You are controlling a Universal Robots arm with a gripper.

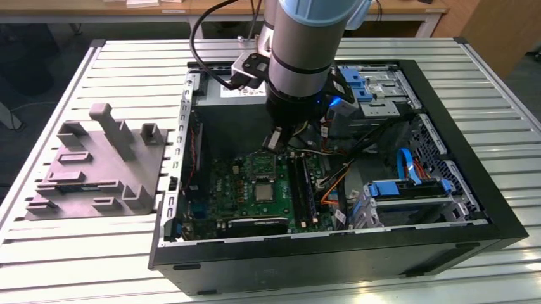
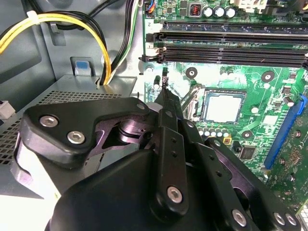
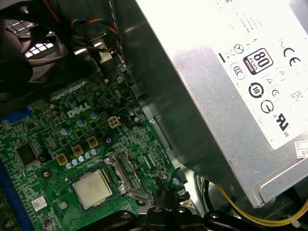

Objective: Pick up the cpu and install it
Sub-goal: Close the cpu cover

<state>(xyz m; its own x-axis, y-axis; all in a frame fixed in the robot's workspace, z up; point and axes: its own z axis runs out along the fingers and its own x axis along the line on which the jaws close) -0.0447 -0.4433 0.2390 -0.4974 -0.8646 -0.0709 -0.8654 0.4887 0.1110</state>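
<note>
Slatted metal table (image 1: 127, 253) — grey tray (image 1: 93, 168) and open computer case (image 1: 338, 253), seemingly flat on it

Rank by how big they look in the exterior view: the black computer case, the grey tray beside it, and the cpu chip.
1. Computer case, clearly largest.
2. Grey tray.
3. Cpu, smallest, lying in the motherboard socket.

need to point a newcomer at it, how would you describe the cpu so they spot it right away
Look inside the open black computer case at the green motherboard on its floor. Near the board's middle sits a metal-framed socket, and the cpu lies in it. It is the one flat, pale silvery square there, unlike the long dark memory slots nearby.
</note>
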